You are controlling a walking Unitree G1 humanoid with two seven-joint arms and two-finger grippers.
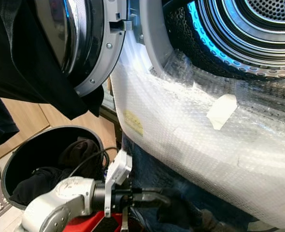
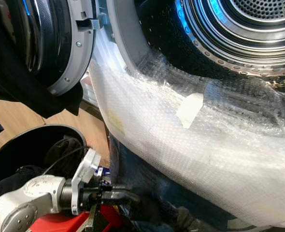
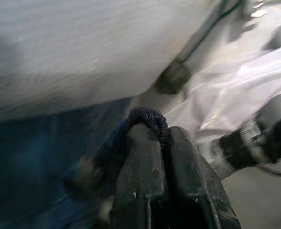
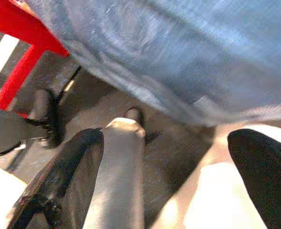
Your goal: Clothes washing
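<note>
The left hand reaches out low in front of the machine, its two black fingers pressed together on a fold of dark blue cloth that loops over their tips. That fold belongs to a small dark cloth hanging from the fingertips, in front of the washing machine, whose white face is wrapped in bubble wrap with a strip of pale tape stuck on it. Higher still, above the hand, the steel drum stands exposed with blue light along its rim, and the round door is swung wide to the hand's left, with a black garment draped over it. Behind the hand, beside the silver forearm, stands a black laundry basket with dark clothes in it; a red stool or frame sits right under the wrist. The right hand hangs with its fingers spread well apart, gripping nothing, with blurred blue fabric just above it and the floor below.
</note>
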